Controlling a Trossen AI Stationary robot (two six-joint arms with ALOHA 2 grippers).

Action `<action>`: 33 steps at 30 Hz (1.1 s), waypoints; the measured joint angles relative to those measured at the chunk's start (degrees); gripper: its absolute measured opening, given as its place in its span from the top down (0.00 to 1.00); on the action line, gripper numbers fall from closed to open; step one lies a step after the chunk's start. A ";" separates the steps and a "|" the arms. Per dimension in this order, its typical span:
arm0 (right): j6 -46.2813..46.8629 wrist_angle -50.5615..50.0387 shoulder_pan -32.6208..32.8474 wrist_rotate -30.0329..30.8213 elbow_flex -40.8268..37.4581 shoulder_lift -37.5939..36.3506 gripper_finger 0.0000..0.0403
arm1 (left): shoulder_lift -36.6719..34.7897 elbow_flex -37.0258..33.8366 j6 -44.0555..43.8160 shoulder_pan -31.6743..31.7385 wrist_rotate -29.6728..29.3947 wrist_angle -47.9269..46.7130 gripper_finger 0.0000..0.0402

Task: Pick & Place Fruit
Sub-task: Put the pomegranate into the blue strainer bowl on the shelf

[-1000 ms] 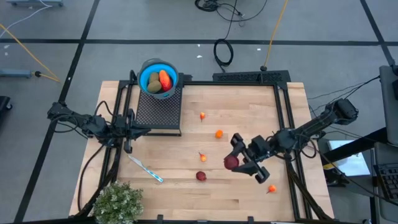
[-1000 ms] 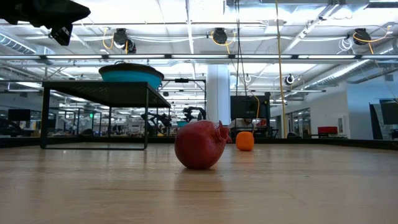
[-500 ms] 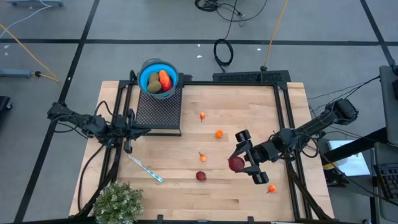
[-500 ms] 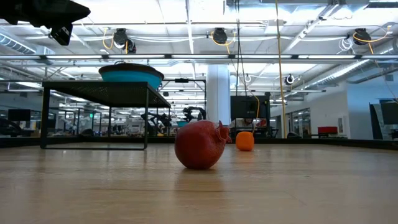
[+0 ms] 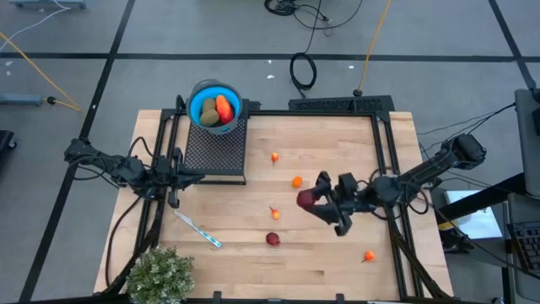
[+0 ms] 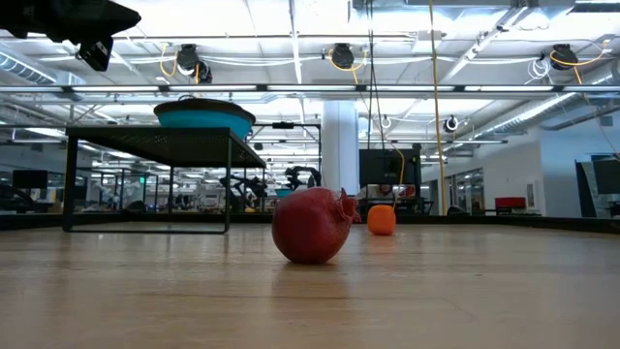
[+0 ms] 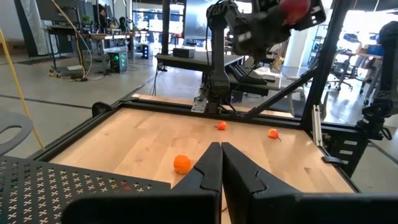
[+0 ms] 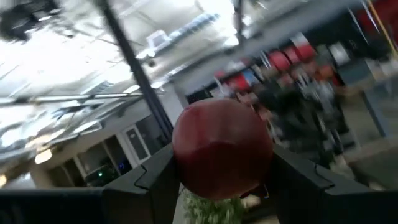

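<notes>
My right gripper [image 5: 315, 203] is over the table's right half, shut on a dark red round fruit [image 5: 305, 198], which shows in the middle of the right wrist view [image 8: 222, 149]. My left gripper [image 5: 173, 180] waits shut at the left edge beside the black mesh rack [image 5: 215, 150]. A blue bowl [image 5: 215, 105] on the rack's far end holds olive-brown ovals and a red-orange piece. Loose on the wood lie another dark red round [image 5: 272, 239], an orange ball [image 5: 297, 181] and small orange-red pieces [image 5: 275, 157], [image 5: 275, 213], [image 5: 369, 255]. My right gripper pinches the dark red round fruit across its middle [image 8: 186, 163] between its two fingers [image 8: 152, 180], one on each side. The fingers reach in from the table's right, about level. The fruit is lifted clear of the table, as the left wrist view shows [image 7: 293, 9].
A thin blue-and-white stick [image 5: 198, 228] lies near the left side and a bushy green plant [image 5: 159, 274] stands at the near left corner. A black frame [image 5: 381, 127] borders the table. Bare wood shows between the rack and the right gripper.
My right gripper has moved toward the far edge and slightly left, turning at the wrist, with the dark red fruit carried along in its fingers. The left arm and the loose fruit have kept still.
</notes>
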 joint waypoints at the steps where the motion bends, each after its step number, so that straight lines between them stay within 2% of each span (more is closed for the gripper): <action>1: 2.79 -1.42 0.00 1.15 0.00 0.02 0.52 | 0.01 0.00 -0.20 0.00 0.00 0.00 0.99; 8: 18.84 -12.01 -1.16 2.26 0.00 0.02 0.52 | 0.02 0.00 -7.49 0.01 0.10 0.07 0.95; 16: 22.66 -32.08 -4.85 2.08 0.00 0.02 0.52 | 1.13 0.02 -21.91 -0.01 0.13 3.86 0.99; 20: 18.53 -40.24 -7.37 1.93 0.00 0.02 0.52 | 4.44 0.04 -23.82 -0.01 -0.06 10.21 0.98; 24: 11.67 -43.87 -9.56 1.92 0.00 0.02 0.52 | 9.83 0.07 -24.84 -0.01 -1.81 18.82 0.91; 33: -14.03 -40.72 -12.61 1.92 0.00 0.02 0.52 | 24.53 0.09 -26.34 -0.01 -3.73 38.84 0.69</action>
